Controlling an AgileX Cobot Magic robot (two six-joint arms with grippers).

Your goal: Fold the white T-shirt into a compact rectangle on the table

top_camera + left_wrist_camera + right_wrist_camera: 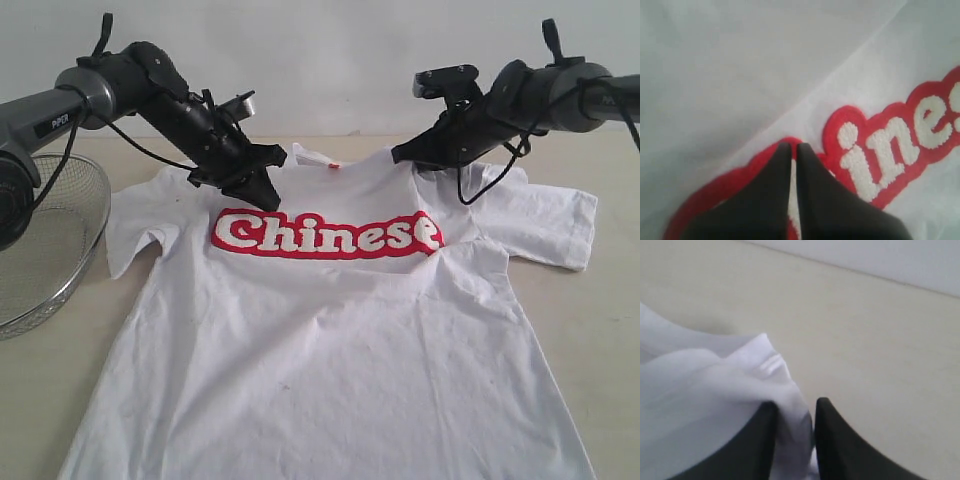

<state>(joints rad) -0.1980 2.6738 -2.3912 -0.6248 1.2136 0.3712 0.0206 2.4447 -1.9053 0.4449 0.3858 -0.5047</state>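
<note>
You see the white T-shirt [330, 340] flat on the table [600, 330], long way running from its collar, between your pincers, toward the camera. Your left pincer [794, 146] is clenched above the red letters. Your right pincer [795, 407] is part open around shirt cloth at the shoulder.

Round wire-mesh basket [50, 240] at the left edge of the exterior view, cut off by the frame so only part shows. Silvery metal, fine mesh wall, smooth rim running round the top. Nothing visible inside through the mesh or over the rim. Stands upright on the pale surface, just beside the spread cloth's near sleeve, not touching it as far as can be told. Partly hidden at its upper left by dark machinery in front. Plain pale wall [320, 60] across the back, unmarked, meeting the surface in a straight line. Same wall [890, 260] as a pale band in the right wrist view.
</note>
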